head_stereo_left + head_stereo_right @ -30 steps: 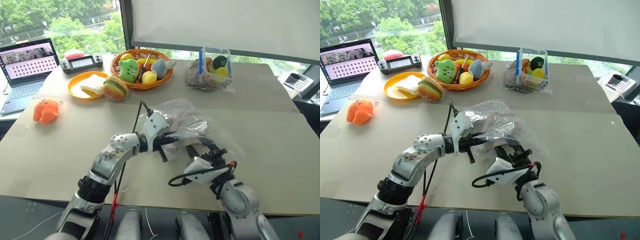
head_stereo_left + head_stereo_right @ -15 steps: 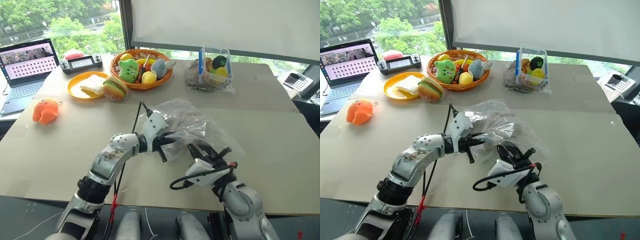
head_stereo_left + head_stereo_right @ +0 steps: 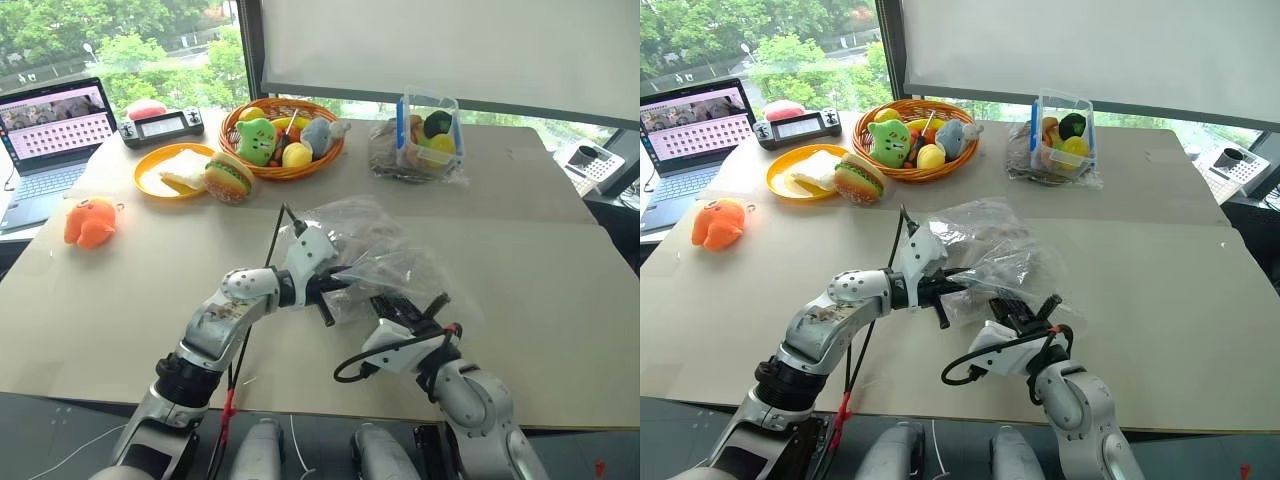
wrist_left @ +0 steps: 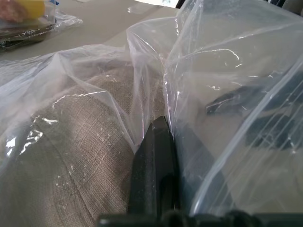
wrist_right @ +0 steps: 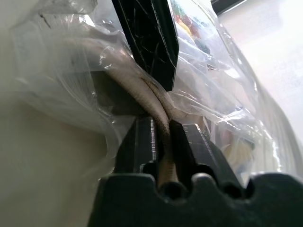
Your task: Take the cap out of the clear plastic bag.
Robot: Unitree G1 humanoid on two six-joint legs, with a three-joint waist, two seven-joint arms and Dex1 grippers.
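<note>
The clear plastic bag (image 3: 385, 245) lies crumpled at the middle of the table, and the grey-beige cap (image 4: 71, 156) shows through its film. My left gripper (image 3: 335, 285) is shut on a fold of the bag's film at its near left side. From the near right, my right gripper (image 3: 395, 305) reaches into the bag's mouth. In the right wrist view its fingers (image 5: 142, 137) are shut on a beige edge of the cap (image 5: 158, 111), with plastic wrapped around them. Most of the cap is hidden under glossy wrinkles.
At the back stand a wicker basket (image 3: 240, 140) of plush toys, an orange plate (image 3: 150, 180) with a sandwich and burger, and a clear container (image 3: 430, 130) of toy fruit. A laptop (image 3: 50, 140) and an orange plush (image 3: 90, 220) are at the left.
My right gripper's jaws, open a second ago, have closed on the cap's edge inside the bag's mouth. The left gripper has kept its hold on the bag.
</note>
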